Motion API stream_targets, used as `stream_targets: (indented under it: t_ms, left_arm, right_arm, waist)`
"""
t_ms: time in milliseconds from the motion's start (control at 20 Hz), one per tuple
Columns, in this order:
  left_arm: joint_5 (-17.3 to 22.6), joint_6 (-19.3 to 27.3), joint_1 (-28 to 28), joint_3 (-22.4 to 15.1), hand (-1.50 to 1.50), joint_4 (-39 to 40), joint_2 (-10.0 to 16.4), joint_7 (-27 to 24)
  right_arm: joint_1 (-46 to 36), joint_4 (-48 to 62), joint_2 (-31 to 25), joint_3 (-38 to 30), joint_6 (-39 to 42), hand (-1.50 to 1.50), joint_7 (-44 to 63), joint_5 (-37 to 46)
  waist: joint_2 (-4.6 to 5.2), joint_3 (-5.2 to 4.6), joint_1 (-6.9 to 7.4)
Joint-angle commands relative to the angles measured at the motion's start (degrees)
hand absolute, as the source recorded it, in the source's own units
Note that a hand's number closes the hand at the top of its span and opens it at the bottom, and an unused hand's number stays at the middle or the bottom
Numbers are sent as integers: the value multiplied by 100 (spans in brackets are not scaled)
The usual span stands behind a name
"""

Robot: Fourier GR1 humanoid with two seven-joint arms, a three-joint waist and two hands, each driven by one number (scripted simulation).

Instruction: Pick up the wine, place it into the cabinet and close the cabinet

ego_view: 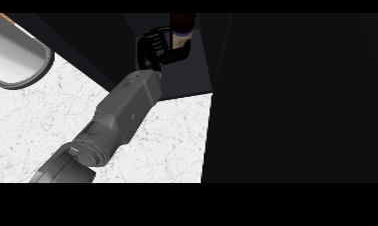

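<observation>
The wine bottle (181, 29) is dark with a pale label and stands upright at the top centre, inside the dark cabinet (184, 77). My left hand (153, 49) reaches in from the lower left on its grey forearm. Its fingers and thumb are curled round the bottle's lower part and hide it. The bottle's top is cut off by the view's upper edge. My right hand does not show.
The tall dark cabinet door (288, 100) fills the right side and stands open. A grey round rimmed vessel (22, 62) lies at the left edge on the white marbled counter (44, 115).
</observation>
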Motion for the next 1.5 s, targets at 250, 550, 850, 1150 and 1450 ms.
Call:
stream_targets:
  t_ms: [250,550,850,1150,1450]
  left_arm:
    - [-324,328,-353,-255,150,307,320,117]
    - [-822,940,-224,-738,150,387,515,8]
    - [-1001,1553,-70,-904,150,390,582,161]
    - [-1176,1728,111,-1066,150,389,686,351]
    - [-1203,1143,112,-1085,-150,387,798,512]
  right_arm:
    - [30,-24,47,-21,44,-150,-75,-150]
    - [23,-83,22,-48,90,-150,-176,-78]
    - [-66,-151,70,-17,21,-150,-27,-178]
    - [14,-119,97,82,119,-150,-123,-145]
    - [28,-85,115,170,151,-150,-219,0]
  waist:
    - [44,10,42]
    - [86,8,-10]
    - [90,-6,-92]
    - [138,-5,-97]
    - [137,-18,-38]
